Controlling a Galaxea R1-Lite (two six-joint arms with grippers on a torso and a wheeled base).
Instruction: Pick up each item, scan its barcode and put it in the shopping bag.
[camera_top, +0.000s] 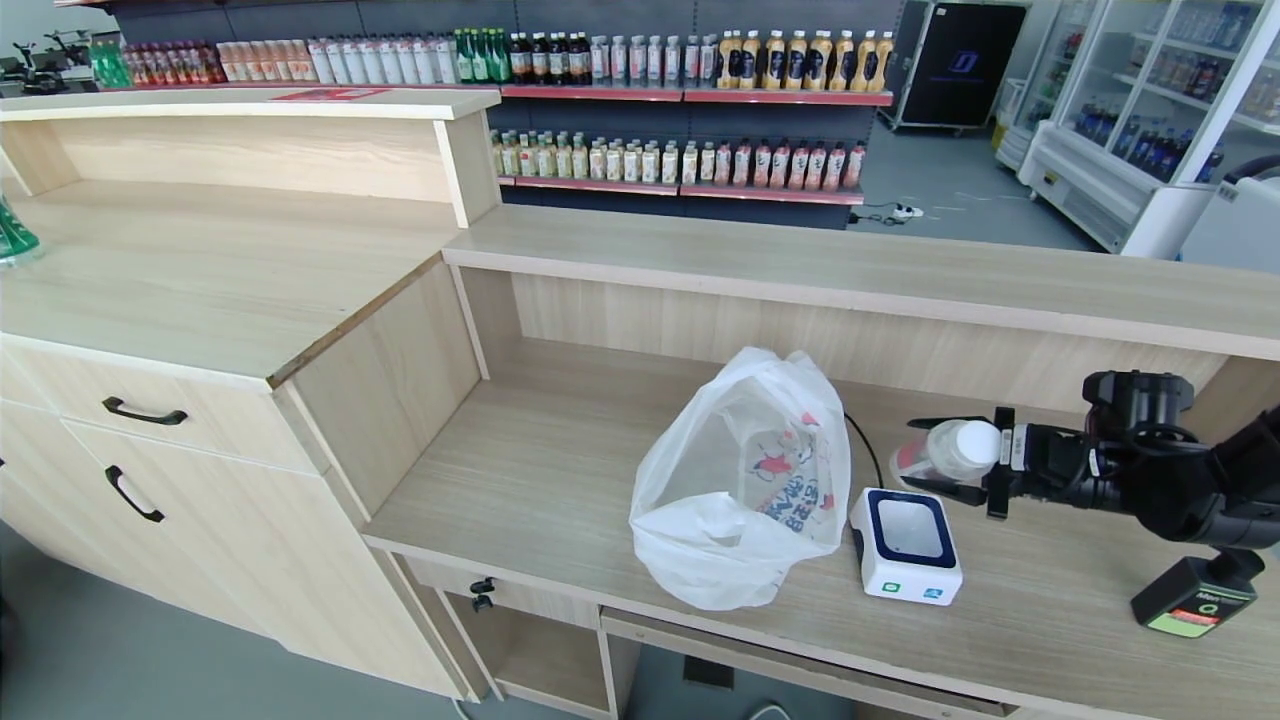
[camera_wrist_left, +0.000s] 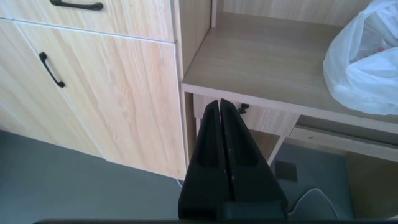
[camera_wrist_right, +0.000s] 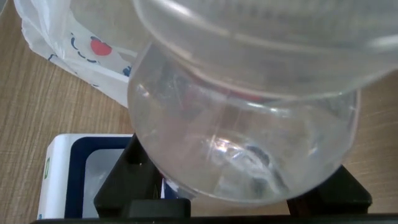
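Closest in, high off the front edge of the bench (camera_top: 540, 470), the left jaws are seen pressed together with nothing between them, hanging beside the cabinet door (camera_wrist_left: 112, 106). No part in the job for them right now, as far as can be judged.

Up on the bench, at the lower right of the head frame, a black labelled bottle (camera_top: 1195, 600) is stood on its own. Left of it, lower centre-right, the barcode scanner (camera_top: 905, 545) is laid flat with its window facing up. The shopping bag (camera_top: 740, 480) is slumped right against the scanner's left side, its mouth loosely open toward the top.

Just behind and above the scanner, right of centre, the clear plastic bottle (camera_top: 950, 450) is held roughly upright, and the right jaws are clamped across its body. It looks to be carried off the bench, so the scan step is probably the one in hand.

Handling-wise, pretty light stuff is expected: thin, smooth, round plastic that could be dented by a hard squeeze or could roll in the grip. It's best held across the middle of the body, as here, with the label left uncovered for the window. Whether it's full can't be told. The bag is soft and floppy, so the bottle would be better lowered in from above than pushed in from the side.

Far back, rows of drinks are lined up on the drinks shelves (camera_top: 680, 95).
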